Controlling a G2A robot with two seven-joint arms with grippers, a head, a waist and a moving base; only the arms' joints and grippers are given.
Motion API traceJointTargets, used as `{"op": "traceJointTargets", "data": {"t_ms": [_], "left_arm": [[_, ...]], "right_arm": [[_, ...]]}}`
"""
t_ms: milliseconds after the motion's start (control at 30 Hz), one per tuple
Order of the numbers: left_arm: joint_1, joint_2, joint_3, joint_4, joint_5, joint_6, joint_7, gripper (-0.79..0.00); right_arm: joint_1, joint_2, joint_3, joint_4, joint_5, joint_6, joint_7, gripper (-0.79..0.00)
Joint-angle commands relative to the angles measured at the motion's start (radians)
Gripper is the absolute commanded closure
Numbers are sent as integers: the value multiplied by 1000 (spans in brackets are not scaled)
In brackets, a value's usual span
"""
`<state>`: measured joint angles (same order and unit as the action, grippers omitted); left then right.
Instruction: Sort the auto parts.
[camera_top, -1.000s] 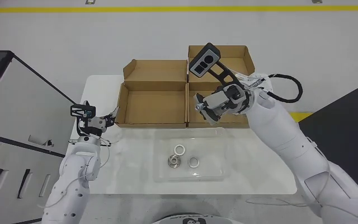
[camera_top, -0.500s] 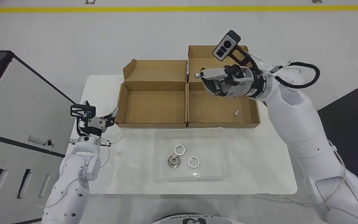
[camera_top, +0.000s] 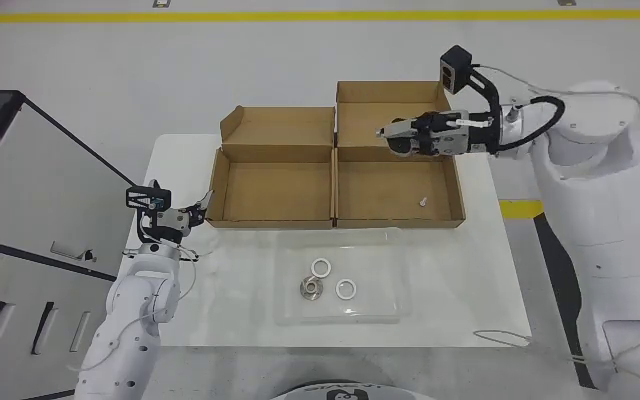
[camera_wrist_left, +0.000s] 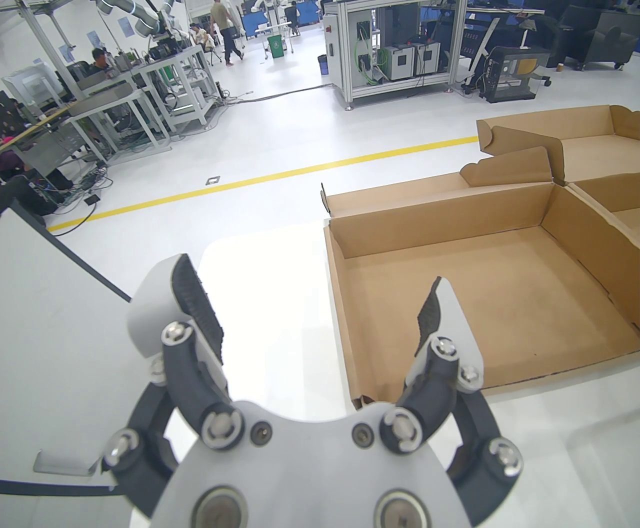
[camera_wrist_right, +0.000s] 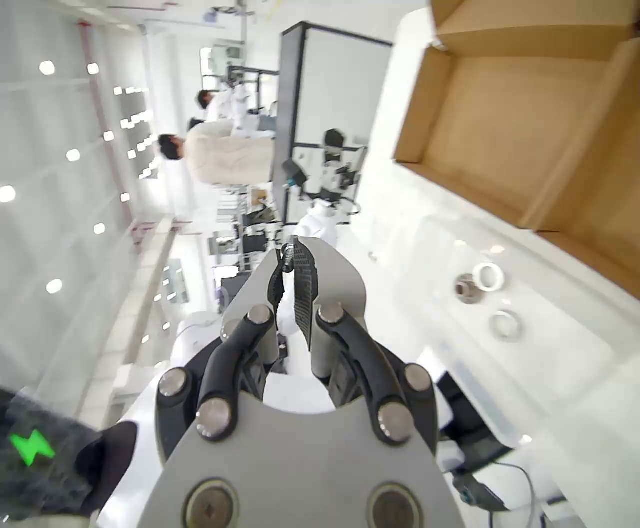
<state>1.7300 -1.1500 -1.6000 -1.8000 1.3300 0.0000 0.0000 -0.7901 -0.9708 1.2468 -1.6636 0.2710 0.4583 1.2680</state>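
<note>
Cardboard sorting: early stage, most parts unsorted.
Left box (camera_top: 275, 195) is bare; right box (camera_top: 380, 195) holds one screw (camera_top: 423, 201). Clear tray (camera_top: 385, 300) holds two rings (camera_top: 323, 267) and a metal part, apparently unsorted. Left gripper (camera_wrist_left: 310, 285) is spread beside left box. Right gripper (camera_wrist_right: 292, 250), above right box's rear, pinches threaded part (camera_wrist_right: 286, 260); its long axis follows the fingers, pointing toward left box.

Top: overhead, straight down on the worktop (camera_top: 180, 165). Left wrist: low, close, facing across the left box (camera_wrist_left: 450, 280). Right wrist: raised, rolled sideways; shares rings (camera_wrist_right: 487, 276) with top, probably that box too.
</note>
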Motion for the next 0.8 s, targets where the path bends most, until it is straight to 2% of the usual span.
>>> {"op": "traceJointTargets", "data": {"t_ms": [0, 233, 367, 767], "left_arm": [[0, 0, 0, 0, 0, 0, 0, -785], [0, 0, 0, 0, 0, 0, 0, -785], [0, 0, 0, 0, 0, 0, 0, -785], [0, 0, 0, 0, 0, 0, 0, -785]], "right_arm": [[21, 9, -24, -4, -130, 17, 22, 0], [96, 19, -142, 21, -399, 52, 42, 0], [142, 16, -223, 66, -491, 53, 40, 0], [341, -35, -517, 264, -640, -11, 105, 0]]}}
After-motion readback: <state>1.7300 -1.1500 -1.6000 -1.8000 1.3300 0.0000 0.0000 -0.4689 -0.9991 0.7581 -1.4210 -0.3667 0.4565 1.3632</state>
